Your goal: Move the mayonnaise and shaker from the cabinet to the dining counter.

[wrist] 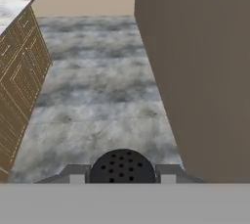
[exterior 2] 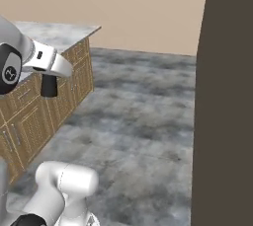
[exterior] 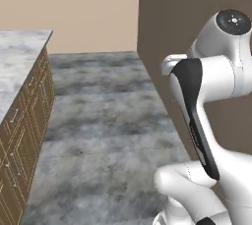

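The claw (wrist: pixel 122 178) is closed on the shaker (wrist: pixel 122 167), whose perforated black top sits between the fingers in the hand view; in the right base view the shaker (exterior 2: pixel 49 86) hangs upright below the wrist. The tabletop (exterior 2: pixel 59 34) lies ahead and to the robot's left, well apart, its marble surface above the wood drawers (wrist: pixel 17 78). Judging by this, the carry must swing left and forward, then set the shaker down upright.
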